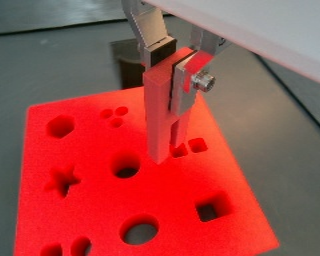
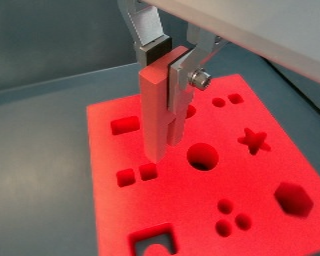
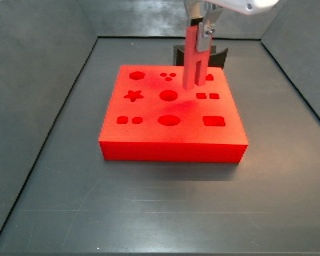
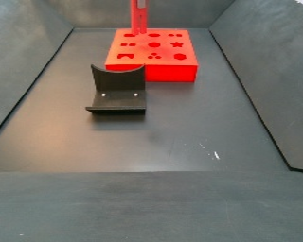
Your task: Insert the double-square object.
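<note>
One gripper [image 1: 171, 70] hangs over the single big flat red block [image 1: 136, 175], clenched on the one double-square object [image 1: 164, 110], a long slim red peg held upright between the flat silver fingers [image 1: 192, 75]. In both wrist views the peg points straight down at the block's top face, its lower end well above the surface beside a pair of small square holes [image 1: 190, 148]; the tip has not entered them. The same grasp shows in a wrist view from the opposite side [image 2: 171, 62], where the peg [image 2: 157, 110] reaches down next to a round hole [image 2: 202, 155]. The block's top carries many shaped cutouts: a star [image 2: 254, 140], a hexagon [image 2: 292, 198], squares, circles and a cluster of three small dots [image 1: 115, 117]. In a side view the block [image 3: 174, 120] sits on the dark desk [image 3: 69, 180] with the peg [image 3: 196, 60] rising above it. In a side view one fixture [image 4: 116, 92] stands on the desk [image 4: 180, 142] in front of the block [image 4: 154, 57], close to it, and the peg [image 4: 137, 17] stands over the block's far part.
</note>
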